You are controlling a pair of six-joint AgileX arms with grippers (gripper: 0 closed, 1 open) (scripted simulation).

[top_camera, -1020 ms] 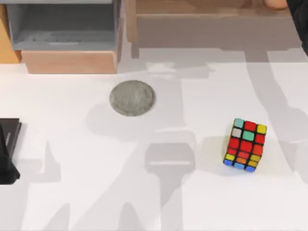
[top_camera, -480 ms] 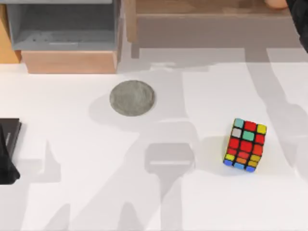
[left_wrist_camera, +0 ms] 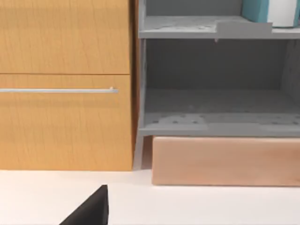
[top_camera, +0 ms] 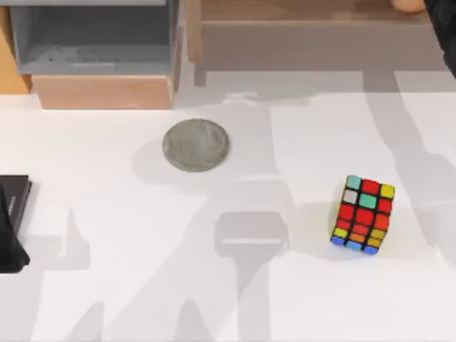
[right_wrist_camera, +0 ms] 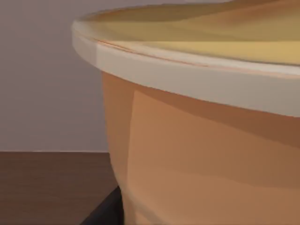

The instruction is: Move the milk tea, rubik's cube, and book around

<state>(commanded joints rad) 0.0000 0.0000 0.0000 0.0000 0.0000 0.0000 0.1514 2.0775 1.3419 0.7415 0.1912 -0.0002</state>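
Left arm (top_camera: 11,224) parked low at table's left edge, dark housing just inside top view. Dark finger tip (left_wrist_camera: 89,211) of left gripper jutting into left wrist view; spread of fingers not readable. Right arm (top_camera: 445,35) at far right corner of top view, a dark sliver at frame edge. Dark part of right gripper (right_wrist_camera: 105,211) low in right wrist view.

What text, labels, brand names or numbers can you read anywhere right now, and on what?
None: no readable text on anything.
rubik's cube: plain coloured squares, no lettering.
milk tea: orange side and pale rim, no print on the part in view.
book: teal cover and white pages on the grey shelf, no title in view.
grey disc and wooden cabinet: unmarked.
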